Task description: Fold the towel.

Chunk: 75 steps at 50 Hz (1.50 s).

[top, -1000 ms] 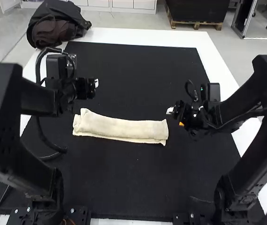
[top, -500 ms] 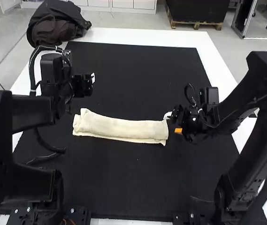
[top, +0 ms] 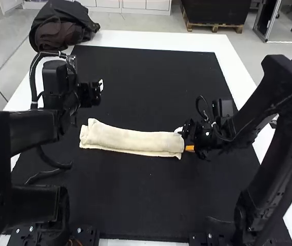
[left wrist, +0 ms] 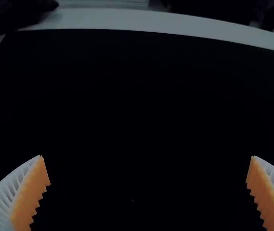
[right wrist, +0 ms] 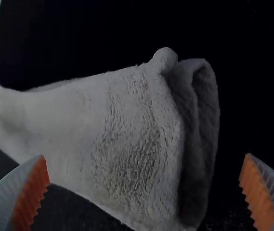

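Some folds of the towel are shadowed; its underside is hidden.

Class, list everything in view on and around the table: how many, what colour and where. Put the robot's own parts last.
Towel: one, cream, folded into a long strip across the mat.
Mat: one, black, on the table.
Table: one, white, under the mat.
Bag: one, dark, at the table's far left corner.
Arms: two, black, left arm and right arm.
Left hand: one, white fingers with orange pads, open over the mat.
Right hand: one, same colours, open at the towel's right end.
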Each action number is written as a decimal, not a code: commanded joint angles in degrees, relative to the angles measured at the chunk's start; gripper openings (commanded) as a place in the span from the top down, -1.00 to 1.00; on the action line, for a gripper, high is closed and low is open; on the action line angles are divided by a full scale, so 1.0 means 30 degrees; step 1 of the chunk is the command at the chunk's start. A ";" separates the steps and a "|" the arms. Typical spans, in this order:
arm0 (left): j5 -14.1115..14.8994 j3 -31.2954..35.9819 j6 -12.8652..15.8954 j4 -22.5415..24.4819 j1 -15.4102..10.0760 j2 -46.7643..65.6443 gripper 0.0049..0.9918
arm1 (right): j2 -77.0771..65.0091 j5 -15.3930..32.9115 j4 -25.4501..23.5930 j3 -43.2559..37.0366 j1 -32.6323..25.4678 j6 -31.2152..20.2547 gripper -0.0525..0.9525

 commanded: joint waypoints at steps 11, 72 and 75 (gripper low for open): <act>-0.0247 -0.0369 -0.0147 -0.0300 0.0010 -0.1586 -0.93 | 0.1012 -0.0343 0.0799 0.0786 0.1068 0.0674 -0.91; -0.0627 -0.0545 -0.0147 -0.1237 0.0010 -0.3871 -0.93 | 0.1627 -0.0695 0.0945 0.1167 0.0101 0.0733 0.85; -0.0627 -0.0545 -0.0147 -0.1208 -0.0019 -0.3929 -0.93 | 0.1393 -0.0695 0.0594 0.1225 -0.0602 0.0176 0.91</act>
